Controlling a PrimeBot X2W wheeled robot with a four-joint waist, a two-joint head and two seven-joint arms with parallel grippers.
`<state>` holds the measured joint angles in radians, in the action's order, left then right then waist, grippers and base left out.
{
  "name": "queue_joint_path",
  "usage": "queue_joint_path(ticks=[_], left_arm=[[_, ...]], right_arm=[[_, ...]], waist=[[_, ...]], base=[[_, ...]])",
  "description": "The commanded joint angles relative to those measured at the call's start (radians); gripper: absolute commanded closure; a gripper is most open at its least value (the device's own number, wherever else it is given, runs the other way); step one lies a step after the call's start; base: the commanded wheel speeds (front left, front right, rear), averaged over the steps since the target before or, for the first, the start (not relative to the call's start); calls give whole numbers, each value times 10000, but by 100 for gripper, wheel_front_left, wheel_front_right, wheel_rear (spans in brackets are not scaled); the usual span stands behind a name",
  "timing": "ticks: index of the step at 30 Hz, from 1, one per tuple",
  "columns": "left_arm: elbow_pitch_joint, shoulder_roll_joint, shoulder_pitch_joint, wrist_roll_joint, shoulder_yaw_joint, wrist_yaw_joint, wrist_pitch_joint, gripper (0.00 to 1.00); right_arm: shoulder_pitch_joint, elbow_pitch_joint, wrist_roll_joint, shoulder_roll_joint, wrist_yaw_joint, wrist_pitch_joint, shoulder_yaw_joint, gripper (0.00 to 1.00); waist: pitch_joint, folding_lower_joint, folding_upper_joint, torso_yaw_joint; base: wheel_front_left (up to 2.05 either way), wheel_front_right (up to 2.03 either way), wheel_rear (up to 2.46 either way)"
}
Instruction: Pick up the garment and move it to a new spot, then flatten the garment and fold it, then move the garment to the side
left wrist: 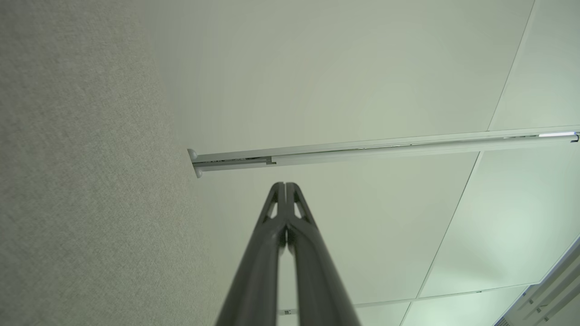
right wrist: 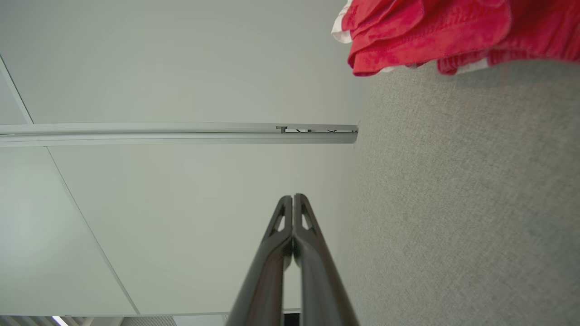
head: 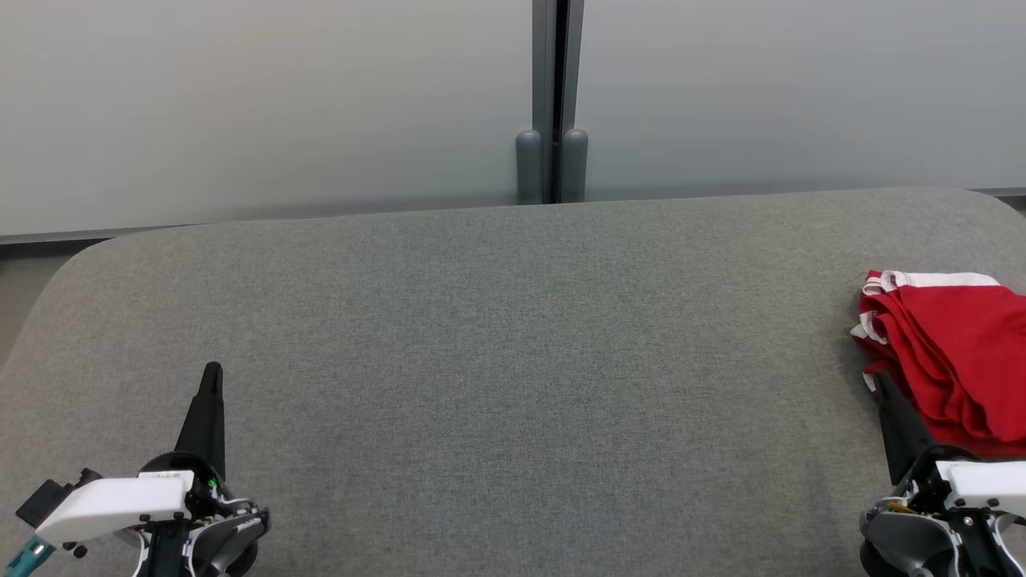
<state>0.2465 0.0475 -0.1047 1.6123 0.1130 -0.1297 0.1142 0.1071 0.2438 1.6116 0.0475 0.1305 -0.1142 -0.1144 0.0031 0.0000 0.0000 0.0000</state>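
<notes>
Red garment [head: 954, 353] with white trim, bunched in loose layered folds, lying at far right of grey fabric tabletop [head: 513, 361]. Partly cut off by right border of head view. Gripped by nothing.

Left hand [head: 212, 373] low at near-left of tabletop, fingers pressed together, empty, tip pointing away toward back wall. Well apart from garment, with wide bare fabric between. Left wrist view: left hand [left wrist: 285, 184] closed tip to tip, nothing clamped, with tabletop [left wrist: 68, 181] along the left side of that view.

Right hand [head: 878, 378] low at near-right, fingers together, empty. In head view, tip just beside near-left corner of garment, next to white trim. Right wrist view: right hand [right wrist: 293, 197] closed tip to tip, garment [right wrist: 430, 27] ahead and off to the side on tabletop [right wrist: 476, 203], with a strip of bare fabric between. Not touching.

Behind tabletop, pale wall panels [head: 264, 104] split by a dark vertical post [head: 555, 80], with two grey rounded caps [head: 529, 164] at its foot. Both wrist views: same post as a long pale rail [left wrist: 385, 147] running across.
</notes>
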Motion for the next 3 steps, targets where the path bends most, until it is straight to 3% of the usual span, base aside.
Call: queue_joint_path(ticks=[1,3], left_arm=[[-27,52,-96,11,40,-21,36,100],[-27,52,-96,11,40,-21,34,100]], right_arm=[[43,25,23,38,4,-36,-17,100],[43,25,23,38,4,-35,-17,100]], waist=[[0,0,0,0],[0,0,0,0]], base=[[0,0,0],[0,0,0]])
